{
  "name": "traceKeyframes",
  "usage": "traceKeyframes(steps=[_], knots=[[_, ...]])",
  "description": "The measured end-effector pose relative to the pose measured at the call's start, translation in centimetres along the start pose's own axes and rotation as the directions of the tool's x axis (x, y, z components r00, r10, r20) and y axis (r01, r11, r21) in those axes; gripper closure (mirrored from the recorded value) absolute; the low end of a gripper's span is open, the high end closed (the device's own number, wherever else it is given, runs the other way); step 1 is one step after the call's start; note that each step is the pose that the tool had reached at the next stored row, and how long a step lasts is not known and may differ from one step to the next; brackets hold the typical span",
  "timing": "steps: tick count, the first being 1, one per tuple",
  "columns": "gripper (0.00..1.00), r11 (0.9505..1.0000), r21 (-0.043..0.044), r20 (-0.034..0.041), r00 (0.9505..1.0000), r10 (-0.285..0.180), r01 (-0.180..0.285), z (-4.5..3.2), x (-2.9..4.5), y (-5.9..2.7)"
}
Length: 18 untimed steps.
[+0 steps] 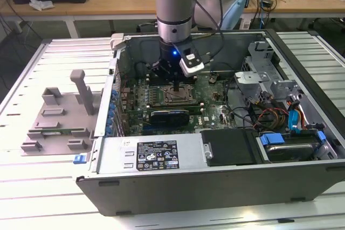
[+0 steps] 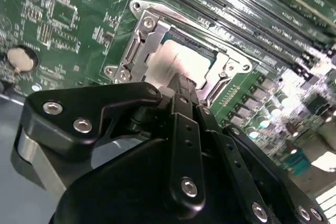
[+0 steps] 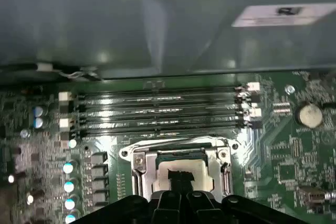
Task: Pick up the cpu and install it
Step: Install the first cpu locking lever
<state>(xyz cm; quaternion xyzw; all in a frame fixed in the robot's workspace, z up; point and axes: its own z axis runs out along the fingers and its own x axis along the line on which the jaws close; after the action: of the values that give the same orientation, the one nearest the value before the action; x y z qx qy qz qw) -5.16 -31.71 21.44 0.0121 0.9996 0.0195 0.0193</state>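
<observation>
The cpu [image 2: 176, 59], a flat square chip with a pale silver top, lies inside the silver socket frame [image 2: 137, 51] on the green motherboard. It also shows in the first wrist view as the pale cpu [image 3: 198, 168] within the socket frame [image 3: 138, 164]. My gripper [image 2: 184, 83] hangs straight over it, its black fingers drawn together and their tips at the chip's top face. In the exterior view the gripper [image 1: 178, 86] reaches down into the open computer case [image 1: 215, 184] over the socket. Whether the tips press on the chip I cannot tell.
Several memory slots [image 3: 157, 111] run beside the socket, with a coin battery [image 3: 310, 114] nearby. A grey fixture plate [image 1: 59, 117] with upright blocks lies outside the case at the exterior view's left. Power supply [image 1: 156, 154], drive bay [image 1: 285, 146] and cables crowd the case.
</observation>
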Motion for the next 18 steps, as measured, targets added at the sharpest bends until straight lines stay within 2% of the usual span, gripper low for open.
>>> traceKeyframes(steps=[1,2,6,8,14,15,18], knots=[[0.89,0.9994,0.0067,-0.002,0.9994,-0.035,0.035,0.02,0.0,-0.05],[0.89,0.9985,0.0234,-0.0034,0.9988,-0.049,0.049,0.01,0.0,-0.38],[0.89,0.9984,0.0238,-0.0052,0.9986,-0.052,0.052,0.02,-0.55,-0.44],[0.89,0.9983,0.0236,-0.0052,0.9986,-0.052,0.052,-0.01,-0.55,-0.43],[0.89,0.9983,0.0237,-0.0052,0.9986,-0.053,0.053,-2.11,-0.63,-0.35],[0.89,0.9983,0.0249,-0.0051,0.9986,-0.053,0.053,-2.24,-0.64,-0.34],[0.89,0.9972,0.051,-0.0062,0.9985,-0.054,0.054,-2.25,-0.64,-0.34]])
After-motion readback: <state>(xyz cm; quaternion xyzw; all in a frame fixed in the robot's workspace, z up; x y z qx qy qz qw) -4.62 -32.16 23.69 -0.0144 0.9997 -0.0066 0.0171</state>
